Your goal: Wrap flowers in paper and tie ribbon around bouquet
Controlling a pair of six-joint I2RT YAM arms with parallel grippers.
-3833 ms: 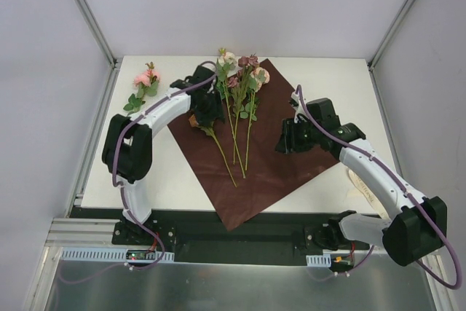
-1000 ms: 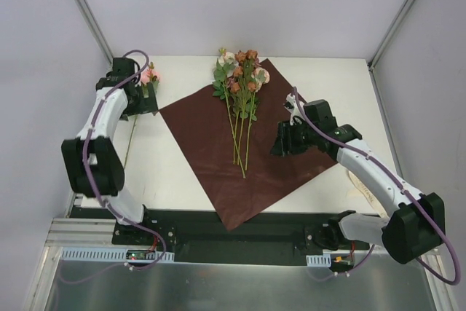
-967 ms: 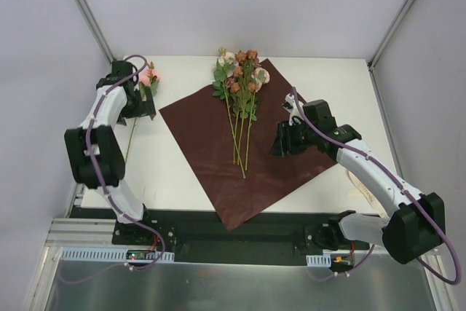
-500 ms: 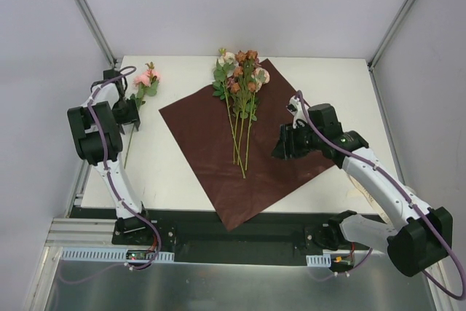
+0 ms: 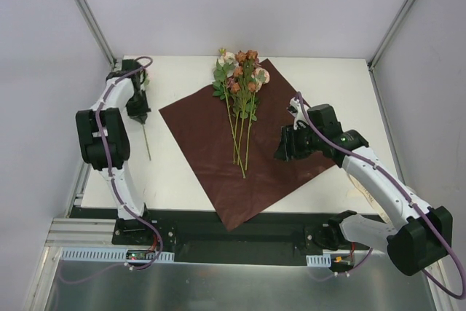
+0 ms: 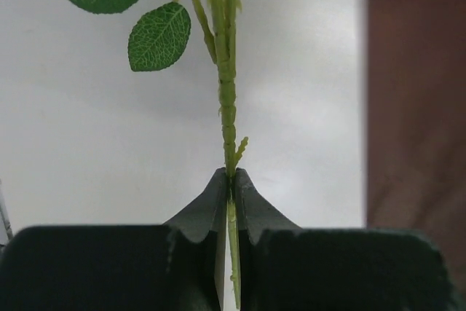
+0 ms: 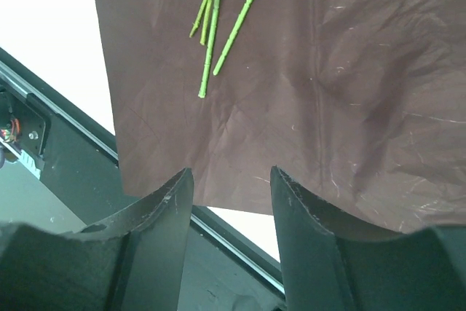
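The flowers [image 5: 239, 81], a small artificial bunch of pink, cream and rust-brown blooms with green leaves, lie on the paper [image 5: 211, 151], a large dark red sheet of thin, faintly creased wrap set as a diamond on the white table [image 5: 320, 78]. The blooms sit at the sheet's 12 o'clock corner, and the long thin stems run down toward 6 o'clock, ending near the sheet's middle.

At the bunch's 9 o'clock, off the paper, the left gripper [image 5: 138, 113] has its jaws pressed together on a loose flower stem [image 5: 145, 143]. The left wrist view shows the stem pinched upright between the fingertips [image 6: 218, 194], with two green leaves above. Half a second earlier those jaws stood wide beside this flower, whose pink bloom lay in plain sight; now the arm hides the bloom and the stem's tail has swung toward the sheet. The bunch and the sheet have not shifted.

At the bunch's 4 o'clock the right gripper [image 5: 281, 152] hangs over the paper with its jaws spread, holding nothing.

The sheet's 6 o'clock corner overhangs the table's near edge onto the black rail [image 5: 240, 242]. Bare table lies between the sheet's 9 o'clock corner and the left gripper, and more at 2 o'clock.
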